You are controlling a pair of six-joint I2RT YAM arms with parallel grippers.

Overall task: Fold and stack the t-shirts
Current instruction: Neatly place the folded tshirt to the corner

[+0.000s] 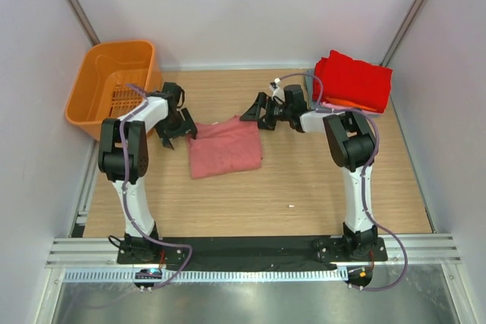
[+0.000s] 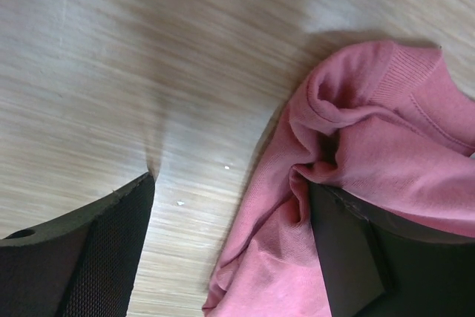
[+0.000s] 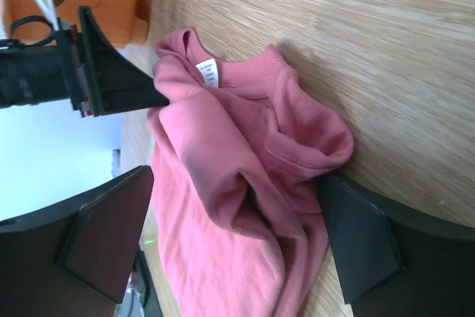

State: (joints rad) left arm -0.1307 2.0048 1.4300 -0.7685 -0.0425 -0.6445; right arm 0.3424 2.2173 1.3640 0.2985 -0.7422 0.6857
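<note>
**A:** Hands first. How is the left hand (image 2: 234,183) set?
**B:** It is spread wide and grips nothing. One finger is over bare bench (image 1: 304,180). The other is pressed against the bunched edge of the salmon-pink t-shirt (image 1: 225,147).
**A:** And the right hand (image 3: 237,176)?
**B:** That one is spread to its widest and also holds nothing. The shirt's crumpled collar end lies between its fingers, with the white neck label (image 3: 208,72) showing just beyond.
**A:** Where does that shirt sit?
**B:** Mid-bench and roughly flat. The left hand is at its far-left corner and the right hand at its far-right corner.
**A:** Any other shirts?
**B:** There is a folded stack in the far right corner. The red t-shirt (image 1: 353,80) is on top, and the edge of an orange t-shirt (image 1: 357,102) peeks out below it.
**A:** Anything else?
**B:** An orange basket (image 1: 121,44) stands in the far left corner, well apart from the stack.
</note>
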